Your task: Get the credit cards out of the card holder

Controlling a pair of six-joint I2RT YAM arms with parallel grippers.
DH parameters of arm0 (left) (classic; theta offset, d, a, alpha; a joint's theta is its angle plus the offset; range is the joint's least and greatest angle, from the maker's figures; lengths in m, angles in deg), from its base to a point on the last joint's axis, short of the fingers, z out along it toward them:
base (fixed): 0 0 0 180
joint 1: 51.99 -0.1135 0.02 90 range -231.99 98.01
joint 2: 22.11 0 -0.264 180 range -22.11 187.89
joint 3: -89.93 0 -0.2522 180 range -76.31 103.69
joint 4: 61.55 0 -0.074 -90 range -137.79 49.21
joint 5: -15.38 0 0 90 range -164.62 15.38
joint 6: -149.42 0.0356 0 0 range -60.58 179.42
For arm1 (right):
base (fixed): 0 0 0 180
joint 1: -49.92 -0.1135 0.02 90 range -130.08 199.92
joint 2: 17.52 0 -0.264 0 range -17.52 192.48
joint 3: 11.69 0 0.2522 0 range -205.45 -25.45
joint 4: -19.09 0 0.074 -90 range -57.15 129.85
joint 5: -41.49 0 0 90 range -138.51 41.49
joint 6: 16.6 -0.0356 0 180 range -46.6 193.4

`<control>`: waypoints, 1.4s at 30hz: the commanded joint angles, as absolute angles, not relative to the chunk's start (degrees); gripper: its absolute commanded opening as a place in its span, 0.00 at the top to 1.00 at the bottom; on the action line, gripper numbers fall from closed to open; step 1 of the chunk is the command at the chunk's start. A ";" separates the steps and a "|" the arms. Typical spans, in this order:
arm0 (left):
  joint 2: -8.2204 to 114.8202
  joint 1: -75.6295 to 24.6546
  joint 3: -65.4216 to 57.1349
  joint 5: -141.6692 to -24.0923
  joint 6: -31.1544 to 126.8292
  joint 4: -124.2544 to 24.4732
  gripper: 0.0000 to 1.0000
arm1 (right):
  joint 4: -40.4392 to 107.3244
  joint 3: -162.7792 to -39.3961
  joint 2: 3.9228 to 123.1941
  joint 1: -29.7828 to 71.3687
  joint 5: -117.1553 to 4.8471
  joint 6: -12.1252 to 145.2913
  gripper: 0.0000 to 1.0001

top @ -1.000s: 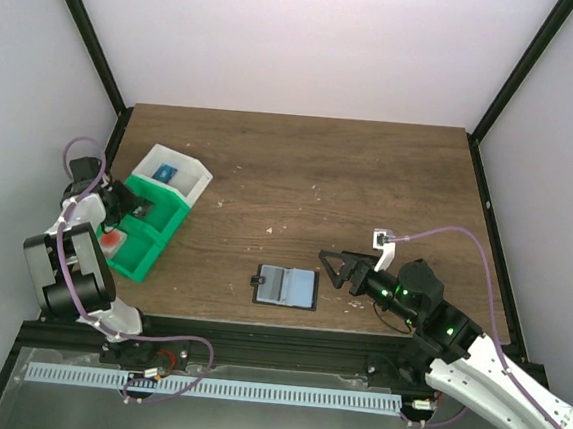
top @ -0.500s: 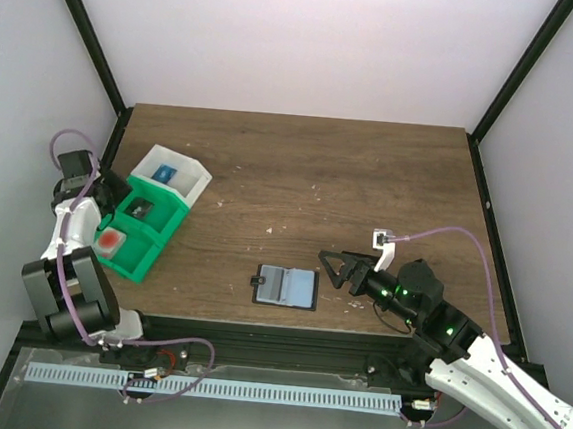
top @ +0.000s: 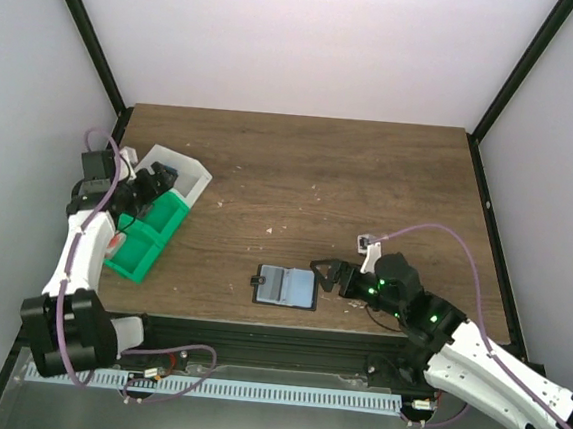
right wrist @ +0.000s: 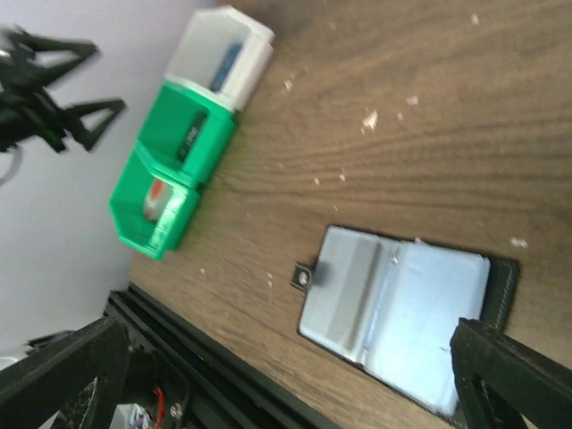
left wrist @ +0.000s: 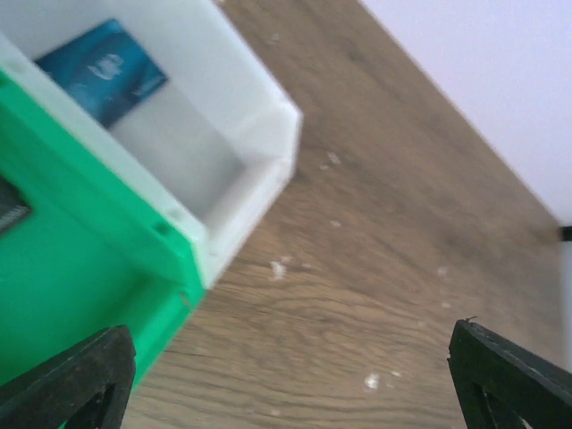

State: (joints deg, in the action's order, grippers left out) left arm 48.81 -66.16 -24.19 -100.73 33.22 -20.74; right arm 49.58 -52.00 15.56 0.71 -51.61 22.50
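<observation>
Precision counts: right claw [top: 325, 275], jaws apart beside the card holder [top: 286, 287], should pinch a card edge, perhaps hidden; left claw [top: 151, 188] gapes too.

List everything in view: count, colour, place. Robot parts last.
table: 1, brown wood, under everything
card holder: 1, black rim, grey-blue inside, lying open near the front edge, centre
white bin: 1, white, left side, farthest in the bin row
green bins: 2, green, left edge, nearer than the white bin
blue card: 1, in the white bin
dark card: 1, in the farther green bin
reddish card: 1, in the nearer green bin
left hand: 1, black, open, over the bins
right hand: 1, black, open, just right of the card holder
</observation>
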 commanded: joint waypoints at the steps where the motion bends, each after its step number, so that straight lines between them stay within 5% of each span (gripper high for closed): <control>1: 42.61 -64.19 -27.00 -110.20 34.79 -21.63 0.00 | 50.72 -53.77 18.50 0.78 -56.06 23.63 0.00; 5: 38.22 -59.07 -29.77 -112.61 34.37 -22.00 0.01 | 51.20 -53.36 21.67 0.79 -57.79 24.59 0.01; 11: 31.43 -47.94 -37.49 -112.56 29.39 -25.37 0.20 | 50.04 -51.84 24.39 0.78 -58.80 23.84 0.13; 22: 28.02 -26.82 -51.34 -109.48 14.11 -45.27 0.22 | 41.77 -48.90 31.60 0.79 -59.21 21.73 0.57; 42: 35.32 -17.05 -60.51 -106.91 3.92 -65.98 0.13 | 30.21 -49.08 46.61 0.74 -61.54 22.11 0.69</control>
